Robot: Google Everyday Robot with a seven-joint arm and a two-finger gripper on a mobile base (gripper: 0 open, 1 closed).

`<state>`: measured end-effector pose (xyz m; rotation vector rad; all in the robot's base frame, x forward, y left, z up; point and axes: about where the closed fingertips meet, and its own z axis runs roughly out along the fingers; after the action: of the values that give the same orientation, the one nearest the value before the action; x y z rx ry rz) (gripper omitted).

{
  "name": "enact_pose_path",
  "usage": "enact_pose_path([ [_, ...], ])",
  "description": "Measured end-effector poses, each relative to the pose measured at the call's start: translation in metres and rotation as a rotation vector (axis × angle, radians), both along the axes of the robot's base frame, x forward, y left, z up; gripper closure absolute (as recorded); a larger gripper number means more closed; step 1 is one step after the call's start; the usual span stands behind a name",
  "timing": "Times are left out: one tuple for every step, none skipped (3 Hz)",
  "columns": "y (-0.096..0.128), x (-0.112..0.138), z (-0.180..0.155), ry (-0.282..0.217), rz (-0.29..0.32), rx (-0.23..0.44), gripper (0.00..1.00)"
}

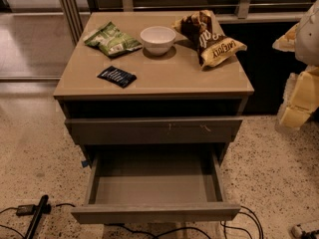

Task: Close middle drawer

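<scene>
The middle drawer (155,183) stands pulled far out at bottom centre, so closing seems not yet begun. The next move calls for bringing the pincer (298,101), at the right edge beside the counter (164,76), to the drawer's front and pushing straight in. The frame cuts the pincer off, but it is apart.
</scene>
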<state>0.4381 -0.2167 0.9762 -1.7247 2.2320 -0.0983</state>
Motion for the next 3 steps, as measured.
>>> enact_pose_path([
  [0.003, -0.009, -0.001, -0.003, 0.010, 0.011, 0.00],
  [0.005, -0.025, -0.018, 0.011, 0.013, 0.049, 0.00],
  [0.005, -0.041, -0.050, 0.046, 0.003, 0.099, 0.13],
])
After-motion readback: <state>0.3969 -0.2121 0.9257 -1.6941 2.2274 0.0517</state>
